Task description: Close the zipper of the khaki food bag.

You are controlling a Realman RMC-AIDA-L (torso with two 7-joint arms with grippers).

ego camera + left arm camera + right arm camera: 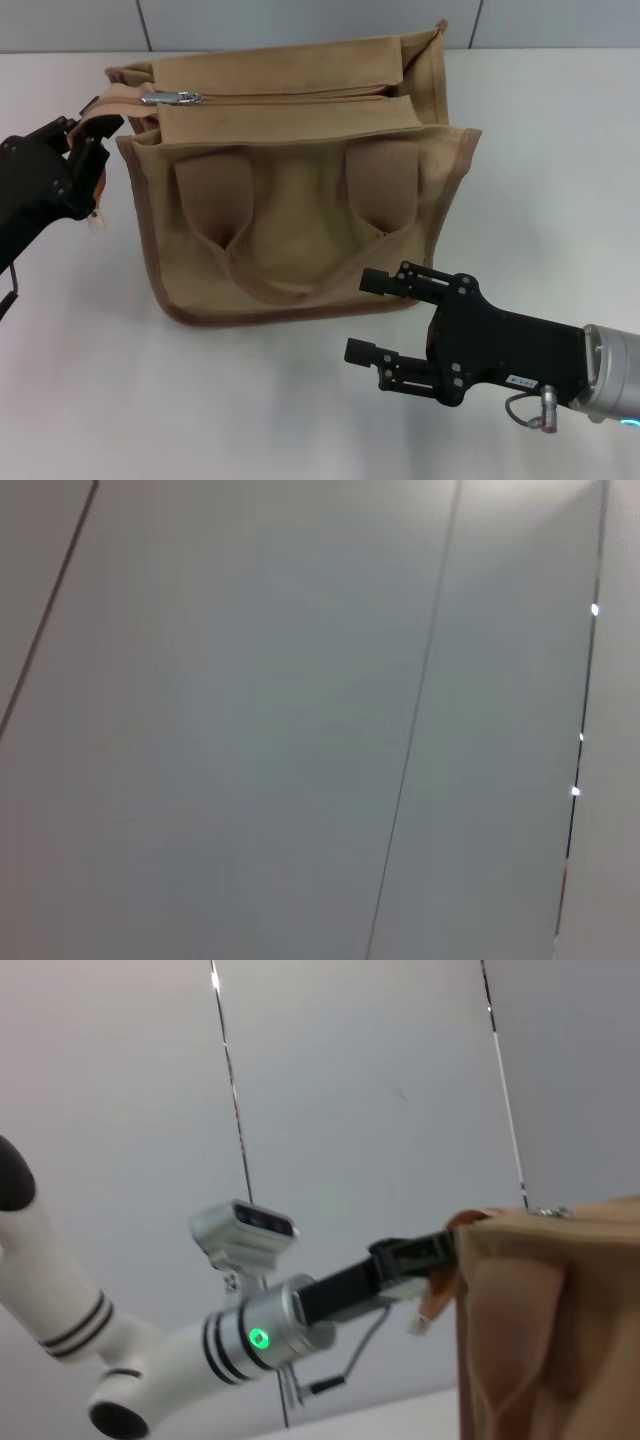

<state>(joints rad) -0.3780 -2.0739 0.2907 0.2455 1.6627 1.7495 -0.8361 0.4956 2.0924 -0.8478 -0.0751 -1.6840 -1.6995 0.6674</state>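
The black left pincer [92, 140] pinches the tan end tab of the boxy khaki canvas food bag [300, 200] on the white desk [150, 400]. The silver pull of the tan zipper [172, 98] sits near that end. The black right pincer [372, 318] hovers spread before the bag's front.

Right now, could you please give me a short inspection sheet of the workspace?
Surface: white table.
Job's things: khaki food bag upright; zipper looks shut, silver pull tab at its left end.
Clutter: nothing seen.
Grippers: left gripper pinching the bag's left-end tab; right gripper open, apart from the bag's front.
Cables: short loop at the right wrist.
Surroundings: grey panelled wall.
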